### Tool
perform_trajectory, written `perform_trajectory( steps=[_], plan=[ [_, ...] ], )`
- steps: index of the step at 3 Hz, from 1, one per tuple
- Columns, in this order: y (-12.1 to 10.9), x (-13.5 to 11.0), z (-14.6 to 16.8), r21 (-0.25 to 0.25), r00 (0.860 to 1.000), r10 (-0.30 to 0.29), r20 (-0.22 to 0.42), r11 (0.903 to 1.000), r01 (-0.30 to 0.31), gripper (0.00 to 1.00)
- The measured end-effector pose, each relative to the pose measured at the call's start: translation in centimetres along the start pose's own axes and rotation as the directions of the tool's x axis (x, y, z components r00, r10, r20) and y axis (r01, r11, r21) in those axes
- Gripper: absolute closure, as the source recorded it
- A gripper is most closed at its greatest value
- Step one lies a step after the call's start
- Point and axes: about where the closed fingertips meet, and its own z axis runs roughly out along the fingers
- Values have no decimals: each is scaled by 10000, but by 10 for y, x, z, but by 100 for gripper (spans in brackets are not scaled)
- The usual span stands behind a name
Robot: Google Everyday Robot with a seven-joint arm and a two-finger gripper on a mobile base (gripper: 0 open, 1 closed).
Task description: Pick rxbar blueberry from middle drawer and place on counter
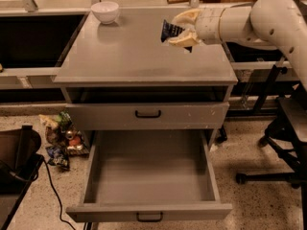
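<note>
My gripper (182, 28) reaches in from the right on a white arm and is shut on the rxbar blueberry (171, 31), a dark blue bar with pale lettering. It holds the bar above the right half of the grey counter (139, 56); whether the bar touches the top I cannot tell. The middle drawer (151, 174) is pulled wide open below, and its grey floor is bare. A small black handle (149, 218) sits on its front.
A white bowl (105, 11) stands at the counter's far left corner. The shut upper drawer front (147, 114) has a black handle. Snack bags (62, 138) lie on the floor at left. A black chair base (283, 152) stands at right. A pale ledge with metal posts runs behind.
</note>
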Motion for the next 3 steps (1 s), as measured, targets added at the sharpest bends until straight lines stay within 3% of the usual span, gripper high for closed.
perform_trajectory(
  steps=[1,3],
  plan=[
    [-3,20,12,74,9959,905,3,9959,-905,100],
    [4,52,25,-100,9747,2232,-134,9747,-2234,57]
  ],
)
